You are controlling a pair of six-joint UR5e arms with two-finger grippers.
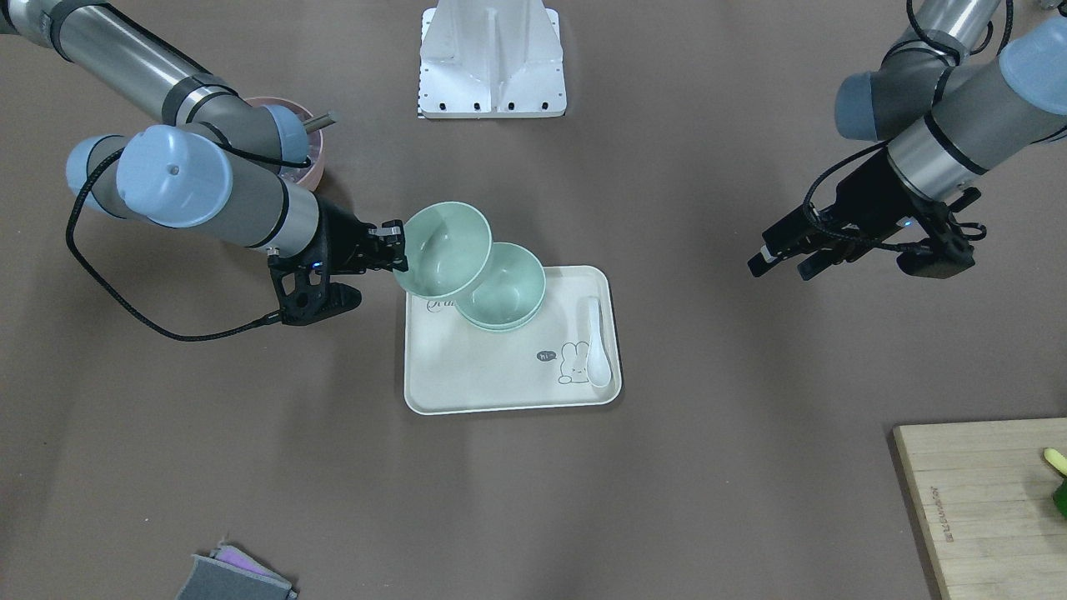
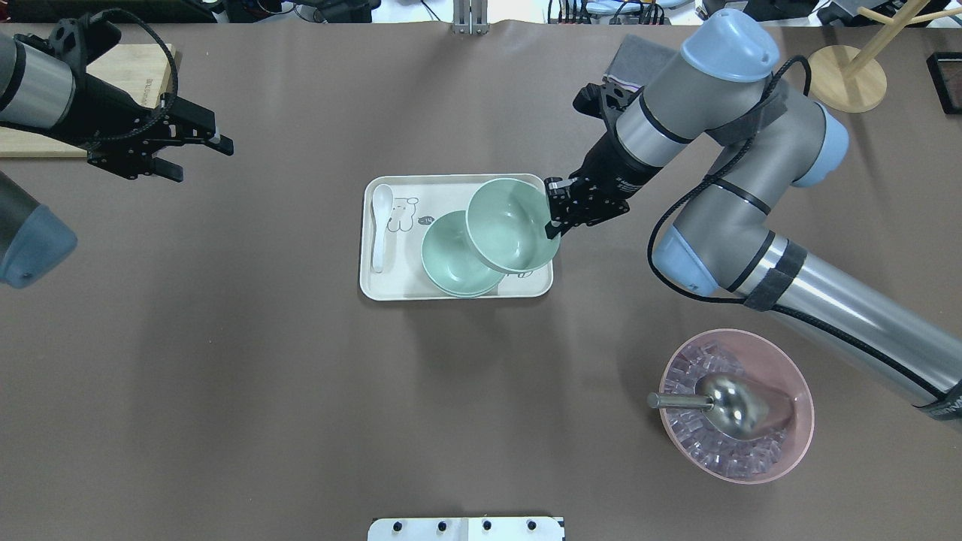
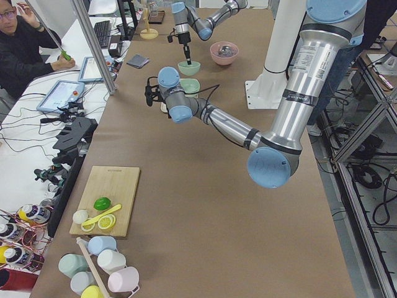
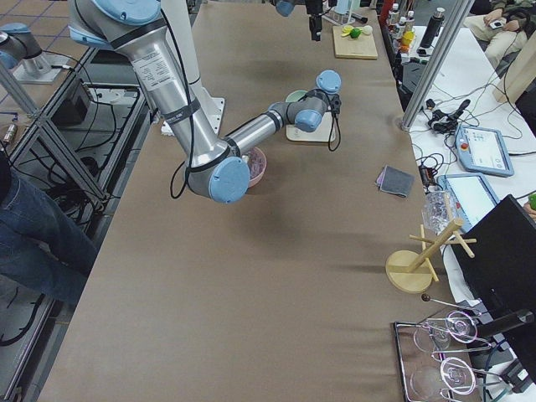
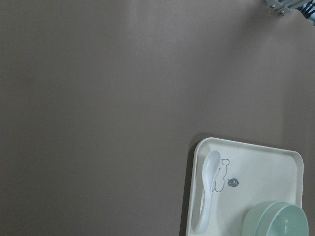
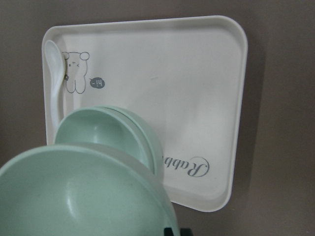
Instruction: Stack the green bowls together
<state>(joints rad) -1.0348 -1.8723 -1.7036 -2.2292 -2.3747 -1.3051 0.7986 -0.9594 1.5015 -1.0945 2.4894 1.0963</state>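
From across the table we see the right gripper (image 1: 398, 248) clamped on the rim of the held bowl (image 1: 442, 246). The bowl is pale mint, matte, deep and smooth-lipped, and it tilts over the nested bowls (image 1: 508, 292). These sit on a cream tray (image 1: 492, 379) with rounded corners and a raised lip. A glossy white spoon (image 1: 597, 337) lies along one short side. The left gripper (image 1: 779, 268) hangs well apart over bare brown table (image 1: 250, 458), fingers spread and empty.

From overhead, we find the nested bowls against the tray edge nearest the robot, with a doubled rim showing there. The tray's far half holds a bunny print and part of the spoon. A translucent pink bowl (image 2: 789, 451) with clear cubes and a metal scoop (image 2: 721, 402) stands well apart.

From the left end, the held bowl hangs clear above the others.

On the right wrist, the held bowl fills the lower frame.

On the left wrist, we see mostly open table beside the tray.
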